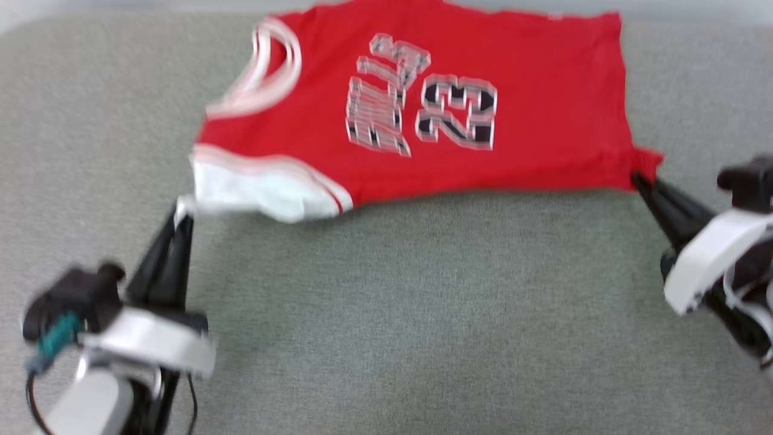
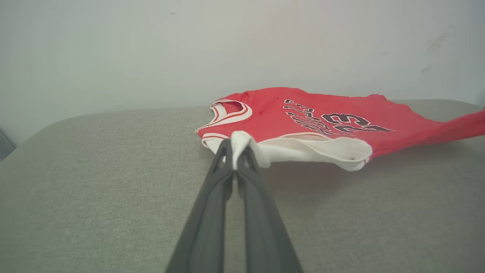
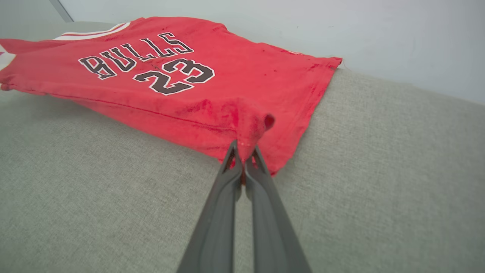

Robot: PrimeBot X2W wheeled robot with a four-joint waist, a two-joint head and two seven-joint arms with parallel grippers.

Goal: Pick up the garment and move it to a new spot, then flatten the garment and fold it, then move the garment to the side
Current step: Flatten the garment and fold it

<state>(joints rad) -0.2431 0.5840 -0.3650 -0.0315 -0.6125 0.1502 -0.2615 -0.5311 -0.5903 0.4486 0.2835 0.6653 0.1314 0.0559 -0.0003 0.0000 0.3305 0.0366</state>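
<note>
The garment (image 1: pixel 531 90), a red jersey with black white-outlined letters and "23", lies stretched across the far part of the grey surface, collar toward the left. My left gripper (image 1: pixel 183 212) is shut on the white sleeve (image 2: pixel 314 149), pinching its edge at my left gripper's tips (image 2: pixel 235 149). On the other side, my right gripper (image 1: pixel 639 179) is shut on the red hem corner; in the right wrist view the cloth bunches up at my right gripper's tips (image 3: pixel 244 151). The garment (image 3: pixel 227 83) hangs slightly lifted between the two grips, its near edge off the surface.
A grey fabric-covered surface (image 1: pixel 423 314) spreads wide in front of the jersey. A pale wall (image 2: pixel 227 45) rises right behind its far edge. The surface's rounded corner (image 2: pixel 45 129) lies to the left.
</note>
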